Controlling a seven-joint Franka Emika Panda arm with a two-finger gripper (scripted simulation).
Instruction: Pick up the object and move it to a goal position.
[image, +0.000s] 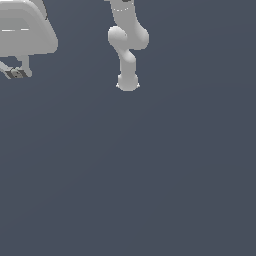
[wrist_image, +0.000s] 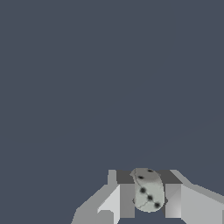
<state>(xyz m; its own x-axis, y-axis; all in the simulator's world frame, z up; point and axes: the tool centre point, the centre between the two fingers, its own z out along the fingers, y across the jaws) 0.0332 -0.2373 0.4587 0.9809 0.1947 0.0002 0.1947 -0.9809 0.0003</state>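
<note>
In the wrist view the object (wrist_image: 148, 193) is a small pale grey rounded piece with a few black dots. It sits squeezed between my two grey fingers (wrist_image: 127, 199). My gripper (wrist_image: 148, 181) is shut on it. In the exterior view the white gripper (image: 16, 73) is at the upper left, held above the dark grey floor. The object (image: 16, 74) shows there only as a tiny dark speck between the fingertips. No goal marker shows in either view.
The arm's white base and lower links (image: 128, 50) stand at the top centre of the exterior view. A plain dark grey floor (image: 150, 175) fills everything else in both views.
</note>
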